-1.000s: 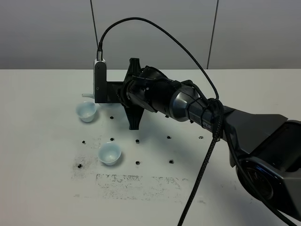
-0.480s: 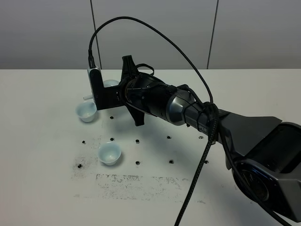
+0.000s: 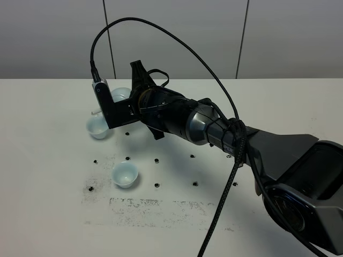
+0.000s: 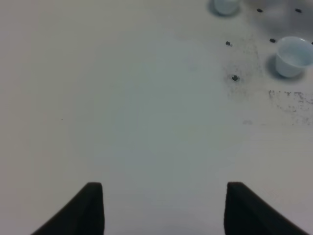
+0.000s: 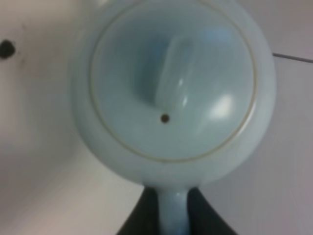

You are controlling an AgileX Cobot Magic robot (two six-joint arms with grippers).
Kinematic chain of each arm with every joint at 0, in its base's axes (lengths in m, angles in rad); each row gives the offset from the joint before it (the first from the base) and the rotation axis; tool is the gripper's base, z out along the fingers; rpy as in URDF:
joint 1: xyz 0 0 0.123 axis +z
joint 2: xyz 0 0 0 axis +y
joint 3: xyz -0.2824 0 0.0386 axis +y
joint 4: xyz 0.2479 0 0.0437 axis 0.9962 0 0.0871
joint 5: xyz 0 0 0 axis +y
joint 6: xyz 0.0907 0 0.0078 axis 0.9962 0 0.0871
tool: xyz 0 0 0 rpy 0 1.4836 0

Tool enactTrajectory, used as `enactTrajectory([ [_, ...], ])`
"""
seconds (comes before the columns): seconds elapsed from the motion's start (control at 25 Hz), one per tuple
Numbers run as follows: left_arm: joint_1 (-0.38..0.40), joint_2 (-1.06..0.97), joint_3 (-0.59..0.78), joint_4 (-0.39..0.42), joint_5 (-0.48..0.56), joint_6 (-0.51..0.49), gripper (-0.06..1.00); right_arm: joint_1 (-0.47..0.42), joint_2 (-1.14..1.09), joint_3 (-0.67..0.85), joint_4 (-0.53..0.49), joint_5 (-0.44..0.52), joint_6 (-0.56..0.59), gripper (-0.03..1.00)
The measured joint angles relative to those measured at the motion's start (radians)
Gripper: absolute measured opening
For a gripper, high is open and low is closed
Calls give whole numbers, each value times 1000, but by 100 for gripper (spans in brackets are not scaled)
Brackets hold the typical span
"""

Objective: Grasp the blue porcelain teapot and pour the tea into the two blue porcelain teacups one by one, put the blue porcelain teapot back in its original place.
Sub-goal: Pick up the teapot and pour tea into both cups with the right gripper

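Observation:
The blue porcelain teapot (image 3: 121,95) is mostly hidden behind my right wrist at the table's far left; its spout (image 3: 96,112) pokes out just behind the far teacup (image 3: 99,127). In the right wrist view its knobbed lid (image 5: 171,81) fills the frame. My right gripper (image 5: 173,218) is shut on the teapot's handle. The near teacup (image 3: 125,174) stands in front, apart from the arm. Both teacups look whitish inside, and no tea shows. My left gripper (image 4: 164,208) is open and empty over bare table, with the teacups (image 4: 293,56) (image 4: 225,6) far from it.
The right arm (image 3: 214,126) stretches across the middle of the white table (image 3: 48,176), with a black cable (image 3: 177,32) looping above it. Small black dots (image 3: 156,160) and grey smudges (image 3: 155,206) mark the tabletop. A grey wall stands behind.
My right wrist has rolled and shifted left with the teapot. The wrist camera bracket now leans, and part of the teapot's body shows above it. The teacups have not moved.

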Motion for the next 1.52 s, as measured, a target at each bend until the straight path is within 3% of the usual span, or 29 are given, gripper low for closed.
enactTrajectory([
  [1.52,0,0,0,0,0,0,51,16,20,0,-172,-17,-8,4],
])
